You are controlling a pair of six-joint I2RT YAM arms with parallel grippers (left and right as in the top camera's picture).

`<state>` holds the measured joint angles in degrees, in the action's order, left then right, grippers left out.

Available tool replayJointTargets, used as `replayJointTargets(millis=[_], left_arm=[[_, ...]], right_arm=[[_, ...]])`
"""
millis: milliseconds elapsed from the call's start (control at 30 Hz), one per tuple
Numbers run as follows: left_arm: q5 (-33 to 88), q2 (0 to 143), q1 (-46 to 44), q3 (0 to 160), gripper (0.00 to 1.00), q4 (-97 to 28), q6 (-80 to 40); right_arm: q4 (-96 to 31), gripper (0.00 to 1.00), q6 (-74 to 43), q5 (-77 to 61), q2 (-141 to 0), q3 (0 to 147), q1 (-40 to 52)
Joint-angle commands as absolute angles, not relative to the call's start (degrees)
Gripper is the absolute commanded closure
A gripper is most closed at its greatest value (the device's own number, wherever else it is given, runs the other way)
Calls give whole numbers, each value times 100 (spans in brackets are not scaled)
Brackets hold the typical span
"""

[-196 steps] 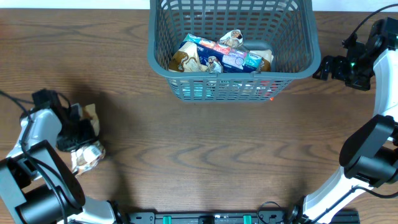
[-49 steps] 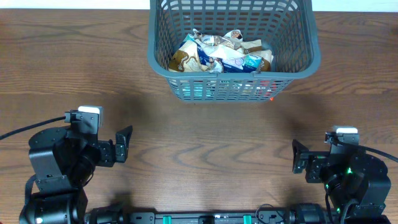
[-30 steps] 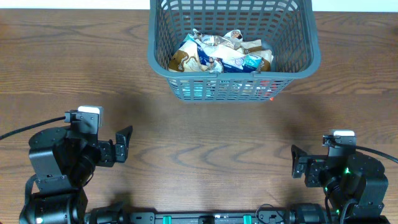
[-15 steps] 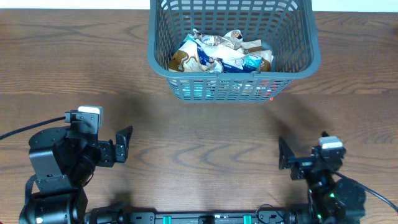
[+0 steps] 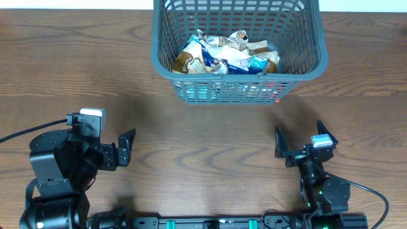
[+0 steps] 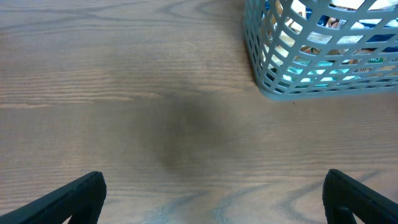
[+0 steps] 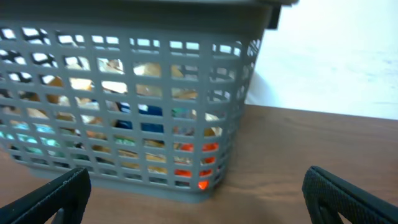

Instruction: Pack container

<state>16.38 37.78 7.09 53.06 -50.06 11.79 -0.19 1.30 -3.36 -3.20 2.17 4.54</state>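
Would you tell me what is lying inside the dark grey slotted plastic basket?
Crumpled snack packets, brown, white and blue, heaped inside the basket; anything beneath them is covered.

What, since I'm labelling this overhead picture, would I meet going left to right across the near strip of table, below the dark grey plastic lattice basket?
Bulky black left arm → left gripper, open → bare stretch of brown wooden table → right gripper, open.
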Motion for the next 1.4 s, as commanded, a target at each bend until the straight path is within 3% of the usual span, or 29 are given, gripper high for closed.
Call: replayJointTargets(millis=[0, 233, 1367], left_arm=[[1691, 3778, 742, 5330, 2, -5006, 1127], [1691, 3778, 742, 5330, 1, -5006, 1127], [1691, 3778, 742, 5330, 1, -5006, 1127]], right_arm=[[19, 1, 242, 128, -257, 134, 515], [-574, 1, 397, 362, -117, 104, 534], [-556, 1, 521, 298, -113, 104, 416]])
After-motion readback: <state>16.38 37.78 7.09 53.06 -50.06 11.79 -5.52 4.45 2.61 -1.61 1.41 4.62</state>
